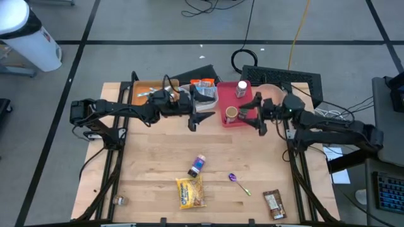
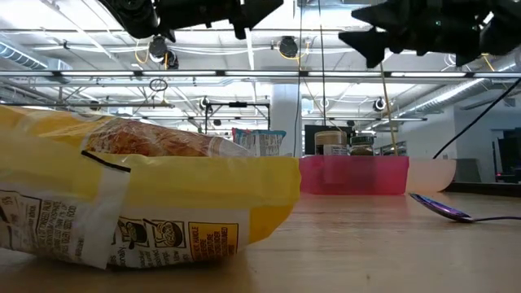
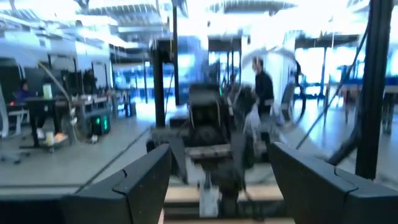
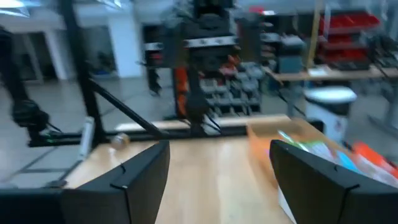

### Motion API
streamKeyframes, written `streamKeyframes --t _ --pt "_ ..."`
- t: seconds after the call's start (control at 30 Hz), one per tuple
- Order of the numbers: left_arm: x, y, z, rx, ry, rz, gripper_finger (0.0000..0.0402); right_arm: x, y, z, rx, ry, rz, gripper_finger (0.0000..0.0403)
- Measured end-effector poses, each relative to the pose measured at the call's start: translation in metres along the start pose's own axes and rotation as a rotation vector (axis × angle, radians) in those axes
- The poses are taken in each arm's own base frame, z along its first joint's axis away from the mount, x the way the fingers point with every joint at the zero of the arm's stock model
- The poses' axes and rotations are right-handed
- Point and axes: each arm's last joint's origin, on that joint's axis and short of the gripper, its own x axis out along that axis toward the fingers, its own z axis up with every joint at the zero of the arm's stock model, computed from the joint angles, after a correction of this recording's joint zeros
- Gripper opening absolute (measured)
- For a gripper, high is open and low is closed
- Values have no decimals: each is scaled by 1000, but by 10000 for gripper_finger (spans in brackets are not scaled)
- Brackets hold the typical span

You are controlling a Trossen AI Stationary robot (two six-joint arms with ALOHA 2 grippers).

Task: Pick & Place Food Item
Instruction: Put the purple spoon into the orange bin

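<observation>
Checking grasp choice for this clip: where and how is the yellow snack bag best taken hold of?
The yellow snack bag lies flat near the table's front edge, long axis front to back. Probably best come straight down and pinch across its narrower width near the middle, where the low view shows it puffed up.

The table [image 1: 158, 157] is of light wood with pale planks. On it lies a yellow snack bag [image 1: 190, 192] with a brown picture (in the low view its lower part is white with black print). Near it stands a small bottle [image 1: 197, 166] with dark blue and white. The spoon [image 1: 238, 183] has a purple bowl and a yellow-green handle. The chocolate bar [image 1: 274, 204] is dark brown with small white marks. The tray [image 1: 226, 120] is pink-red, the box [image 1: 142, 85] behind is orange. Both arms are black. The floor is grey with dark lines.
</observation>
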Motion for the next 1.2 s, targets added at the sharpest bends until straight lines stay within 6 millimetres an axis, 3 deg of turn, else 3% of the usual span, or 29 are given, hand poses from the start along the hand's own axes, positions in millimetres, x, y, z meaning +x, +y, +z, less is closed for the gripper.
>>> streamKeyframes --t 0.2,0.37,0.73,0.93,1.2 --pt "1 -4 4 -14 -36 -12 271 14 16 -18 -71 -189 132 271" --pt "3 -17 -8 67 77 -55 262 23 28 -34 -96 -262 214 264" --pt "-3 -59 -45 151 490 -74 257 48 47 -85 -153 14 163 260" --pt "-13 -87 -59 96 681 -103 261 51 62 -99 -126 95 240 258" --pt "-19 -126 -59 11 715 -171 244 45 101 -115 -53 251 321 254"
